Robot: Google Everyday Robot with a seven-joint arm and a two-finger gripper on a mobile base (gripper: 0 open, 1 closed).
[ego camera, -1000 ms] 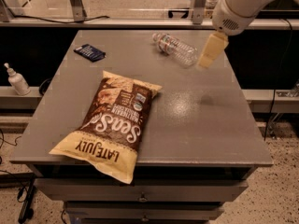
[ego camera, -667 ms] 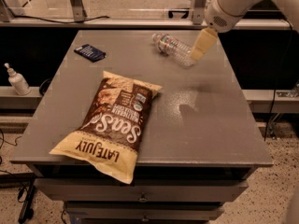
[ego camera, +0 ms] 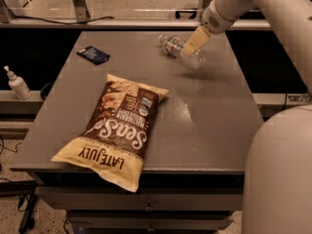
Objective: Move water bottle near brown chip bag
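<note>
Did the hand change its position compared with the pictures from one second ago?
Yes. The hand moved left, away from the right edge of the table, and it now overlaps the lying water bottle.

We see the water bottle (ego camera: 171,45) lying on its side near the far right corner of the bench (ego camera: 209,121). Our gripper (ego camera: 191,45) hangs directly over it; we cannot tell whether they touch. The brown chip bag (ego camera: 119,128) lies well apart, overhanging the near edge. A dark blue packet (ego camera: 93,54) lies near the far left corner.
</note>
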